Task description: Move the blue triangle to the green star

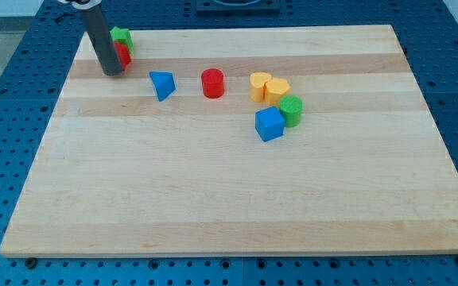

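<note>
The blue triangle [162,84] lies on the wooden board [229,199] at the upper left of centre. The green star [121,36] sits at the board's top left corner, touching a red block [122,55] just below it. My rod comes down at the top left, and my tip [111,73] rests on the board just left of and below the red block, partly hiding it. The tip stands about a block's width to the left of the blue triangle, not touching it.
A red cylinder [212,83] stands right of the blue triangle. Further right is a cluster: a yellow block [259,86], a yellow cylinder [277,90], a green cylinder [291,110] and a blue cube [269,124]. Blue perforated table surrounds the board.
</note>
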